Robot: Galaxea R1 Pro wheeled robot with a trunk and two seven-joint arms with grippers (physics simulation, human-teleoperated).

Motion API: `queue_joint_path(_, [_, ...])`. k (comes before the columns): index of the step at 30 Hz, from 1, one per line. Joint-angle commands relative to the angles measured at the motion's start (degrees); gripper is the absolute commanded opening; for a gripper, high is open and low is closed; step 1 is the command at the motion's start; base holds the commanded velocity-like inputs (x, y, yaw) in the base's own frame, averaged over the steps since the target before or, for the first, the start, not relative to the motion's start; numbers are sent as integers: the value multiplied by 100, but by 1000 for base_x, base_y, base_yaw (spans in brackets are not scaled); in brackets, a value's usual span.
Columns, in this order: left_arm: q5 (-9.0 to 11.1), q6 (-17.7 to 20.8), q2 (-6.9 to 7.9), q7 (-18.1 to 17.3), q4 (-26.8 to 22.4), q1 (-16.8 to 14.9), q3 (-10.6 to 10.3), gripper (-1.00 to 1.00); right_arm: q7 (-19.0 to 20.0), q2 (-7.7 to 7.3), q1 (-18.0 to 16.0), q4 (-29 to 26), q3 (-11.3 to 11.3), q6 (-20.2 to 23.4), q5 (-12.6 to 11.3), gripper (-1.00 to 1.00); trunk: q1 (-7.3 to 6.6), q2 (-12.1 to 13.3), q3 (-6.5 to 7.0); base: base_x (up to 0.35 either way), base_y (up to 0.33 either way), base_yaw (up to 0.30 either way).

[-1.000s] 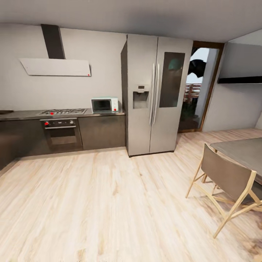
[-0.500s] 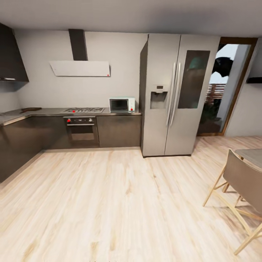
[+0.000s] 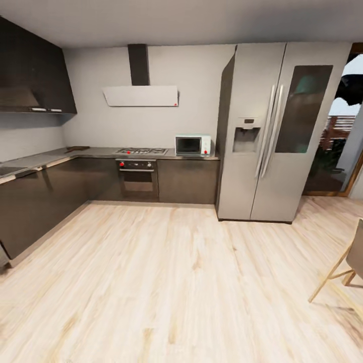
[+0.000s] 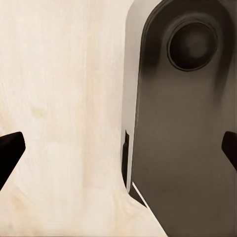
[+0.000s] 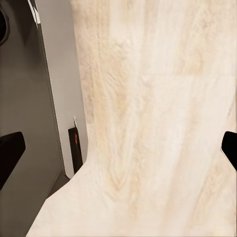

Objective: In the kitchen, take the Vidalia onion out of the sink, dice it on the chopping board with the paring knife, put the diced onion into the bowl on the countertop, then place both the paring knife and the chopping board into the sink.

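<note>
Turning left in place with both grippers spread apart and empty, the robot must next locate the sink.

A small dark brown object (image 3: 76, 148) on the glossy dark-grey countertop (image 3: 96, 151), beside the gas hob (image 3: 141, 150), is too small to identify. A wooden chair (image 3: 348, 269) is cut off by the frame's edge.

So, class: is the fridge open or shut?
Shut: both doors of the fridge sit flush, handles side by side, no gap showing.
</note>
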Motion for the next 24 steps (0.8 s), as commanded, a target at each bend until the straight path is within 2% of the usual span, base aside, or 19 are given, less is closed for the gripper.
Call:
queue_joint_path(1, [5, 8, -2, -6, -8, 1, 13, 100, 21, -2, -4, 12, -16, -23, -1, 100, 0, -2, -4, 0, 0, 297])
queue_joint_path(24, [5, 8, -23, -6, -8, 1, 10, 100, 21, 6, -4, 12, -17, -27, -3, 100, 0, -2, -4, 0, 0, 297])
